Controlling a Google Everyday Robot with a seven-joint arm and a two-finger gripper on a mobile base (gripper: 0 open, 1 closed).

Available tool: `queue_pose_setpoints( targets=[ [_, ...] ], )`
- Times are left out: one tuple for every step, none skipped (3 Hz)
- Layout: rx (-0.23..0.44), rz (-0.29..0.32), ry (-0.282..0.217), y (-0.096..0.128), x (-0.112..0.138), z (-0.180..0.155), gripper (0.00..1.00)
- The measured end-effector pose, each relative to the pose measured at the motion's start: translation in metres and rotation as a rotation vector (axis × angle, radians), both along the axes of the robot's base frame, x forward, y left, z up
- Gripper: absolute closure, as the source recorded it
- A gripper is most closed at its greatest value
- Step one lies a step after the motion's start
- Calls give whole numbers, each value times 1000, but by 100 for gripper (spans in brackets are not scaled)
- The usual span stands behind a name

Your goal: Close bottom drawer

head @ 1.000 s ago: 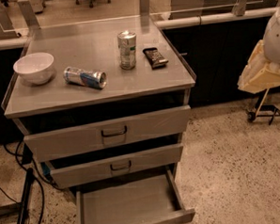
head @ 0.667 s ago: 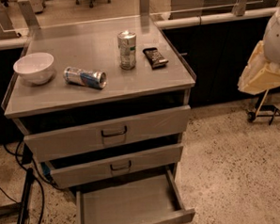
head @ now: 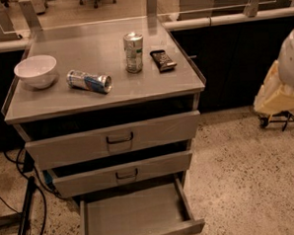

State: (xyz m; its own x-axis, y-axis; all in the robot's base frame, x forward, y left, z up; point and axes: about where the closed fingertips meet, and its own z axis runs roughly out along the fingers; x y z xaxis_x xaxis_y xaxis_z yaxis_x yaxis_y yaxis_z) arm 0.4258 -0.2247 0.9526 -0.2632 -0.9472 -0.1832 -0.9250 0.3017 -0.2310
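Camera view looks down on a grey metal cart in the left and middle of the frame. The bottom drawer is at the bottom centre. It is pulled far out, its flat grey tray is showing and its front panel meets the lower edge of the frame. Above it the middle drawer and the top drawer each stand out a little, with a dark gap over each. On the cart top are a white bowl at the left, a can on its side near it, an upright can and a dark packet just beside that. A white rounded shape sits at the right edge above the beige gripper. The gripper is shut, but I cannot tell whether it holds anything.
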Motion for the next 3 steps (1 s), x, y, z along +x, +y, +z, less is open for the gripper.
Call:
queue_pose_setpoints(
  targets=[
    [-23,-49,123,-11,-28,-87,100],
    [-35,-67,242,-13,-51,-154,100],
    [-35,-67,242,-13,-51,-155,100]
  ],
)
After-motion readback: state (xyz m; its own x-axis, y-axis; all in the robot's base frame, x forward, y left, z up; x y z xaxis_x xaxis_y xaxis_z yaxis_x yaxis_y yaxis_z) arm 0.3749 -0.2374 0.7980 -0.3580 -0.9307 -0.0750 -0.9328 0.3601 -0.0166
